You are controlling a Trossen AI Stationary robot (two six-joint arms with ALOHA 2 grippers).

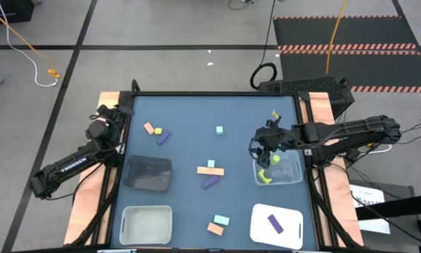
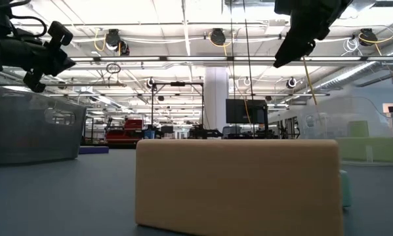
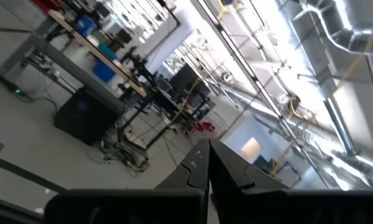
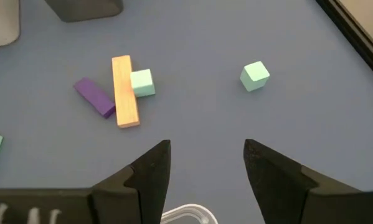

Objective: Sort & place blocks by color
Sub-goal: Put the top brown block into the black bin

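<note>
Several blocks lie scattered over the dark table (image 1: 189, 133) in the high view. Upper left of centre: a salmon block (image 1: 148, 128) beside a purple block (image 1: 163, 136). Upper centre: a lone mint cube (image 1: 219, 130). Centre: a salmon bar (image 1: 210, 171) touching a small mint cube (image 1: 211, 164), with a purple bar (image 1: 210, 182) just below. Bottom centre: a mint block (image 1: 221, 221) next to a salmon block (image 1: 215, 229).

Right gripper (image 1: 260, 149) hovers at the upper left edge of a clear bin (image 1: 292, 171) at right of frame; yellow-green pieces (image 1: 265, 176) lie inside. Its fingers (image 4: 150, 174) stand well apart, holding nothing. A yellow-green block (image 1: 275, 114) lies near the table's upper left. White tray (image 1: 263, 226), lower right, carries one purple block (image 1: 274, 223).

Left gripper (image 1: 123, 111) waits at the table's upper left edge, fingers (image 3: 226, 165) pressed together, empty. Dark bin (image 1: 147, 173) and white bin (image 1: 146, 224) sit lower left.
</note>
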